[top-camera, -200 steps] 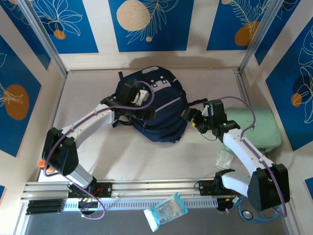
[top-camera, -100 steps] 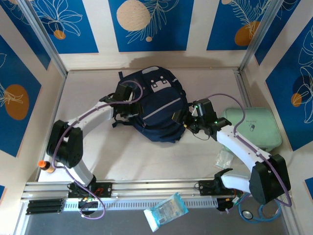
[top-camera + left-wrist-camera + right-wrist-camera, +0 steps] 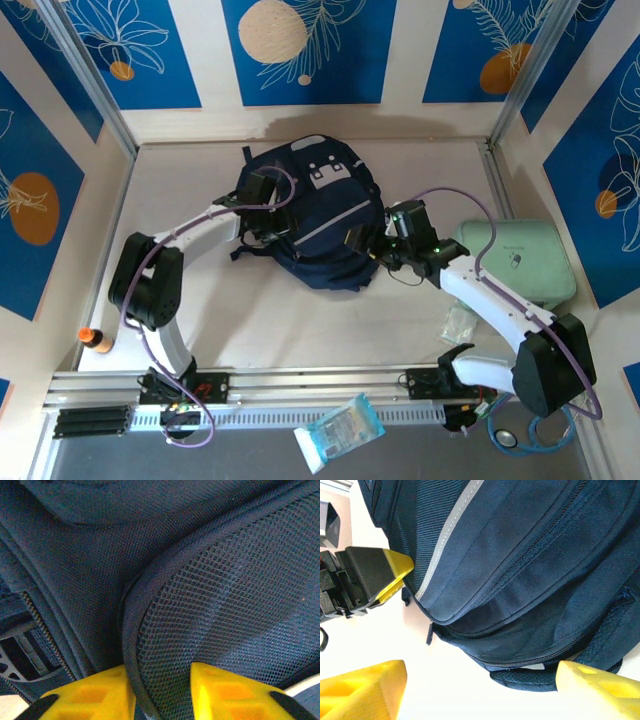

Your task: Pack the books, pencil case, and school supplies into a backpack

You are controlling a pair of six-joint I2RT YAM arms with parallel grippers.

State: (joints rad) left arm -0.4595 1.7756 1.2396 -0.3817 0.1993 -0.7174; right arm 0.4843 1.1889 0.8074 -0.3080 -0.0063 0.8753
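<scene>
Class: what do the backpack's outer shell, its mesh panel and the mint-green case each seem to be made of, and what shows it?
Backpack shell: matte woven synthetic, likely nylon or polyester; fine ribbed weave, stitched seams.
Mesh panel: padded open-knit mesh; regular small holes over a cushioned edge.
Mint-green case: smooth, rounded, perhaps fabric-covered; too distant to tell.

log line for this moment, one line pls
left gripper: pinching backpack mesh fold | right gripper: open, at backpack's right side
</scene>
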